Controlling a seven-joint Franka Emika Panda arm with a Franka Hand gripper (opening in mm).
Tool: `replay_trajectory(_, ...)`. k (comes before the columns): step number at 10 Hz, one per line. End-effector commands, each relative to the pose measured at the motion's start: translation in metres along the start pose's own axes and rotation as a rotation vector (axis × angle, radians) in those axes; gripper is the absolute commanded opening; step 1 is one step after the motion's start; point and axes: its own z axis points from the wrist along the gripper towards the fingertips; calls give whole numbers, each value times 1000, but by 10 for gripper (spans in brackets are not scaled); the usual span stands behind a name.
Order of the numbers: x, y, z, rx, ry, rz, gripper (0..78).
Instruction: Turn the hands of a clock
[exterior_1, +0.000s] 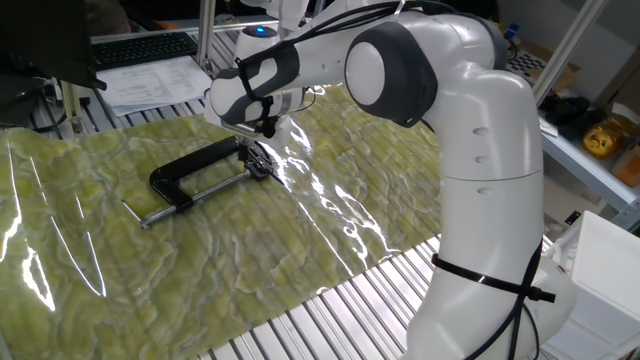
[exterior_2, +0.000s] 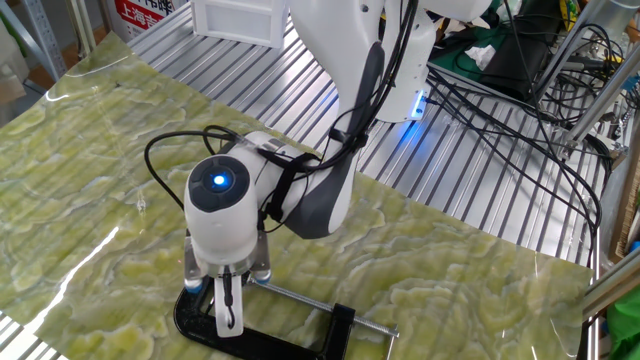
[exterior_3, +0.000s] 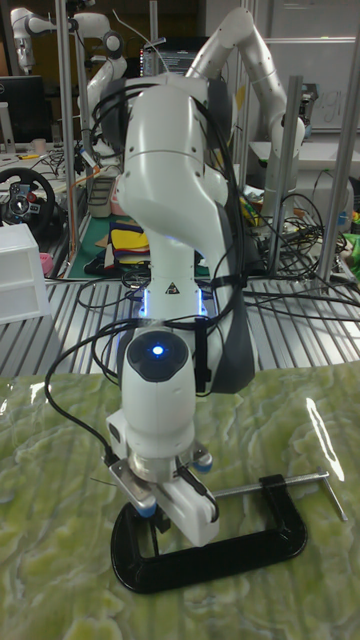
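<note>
A black C-clamp (exterior_1: 190, 172) lies on the green marbled sheet, its screw bar pointing to the front left. The dark part at the clamp's far end is too small to make out. My gripper (exterior_1: 256, 156) hangs straight over that end, fingertips down at the dark part. In the other fixed view the gripper (exterior_2: 228, 318) stands over the clamp (exterior_2: 300, 340) and one finger hides the other. The tall fixed view has the gripper (exterior_3: 170, 515) low over the clamp (exterior_3: 215, 556), and the hand hides part of the clamp.
A keyboard (exterior_1: 145, 46) and papers (exterior_1: 150, 88) lie behind the sheet. A white box (exterior_2: 240, 18) stands on the slatted metal table top (exterior_2: 470, 190), and cables (exterior_2: 500, 110) trail by the arm's base. The sheet's front edge runs near the slats (exterior_1: 330, 310).
</note>
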Motion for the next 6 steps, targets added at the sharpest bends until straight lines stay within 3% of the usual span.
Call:
replay_trajectory(1, 4, 1, -5, -4, 6, 12, 0)
replay_trajectory(3, 10, 3, -12, 2, 25, 21, 0)
replay_trajectory(4, 13, 7, -21, -5, 65, 29, 0)
replay_trajectory(5, 14, 10, -29, 5, 81, 18, 0)
replay_trajectory(6, 14, 9, -31, 7, 82, 6, 0)
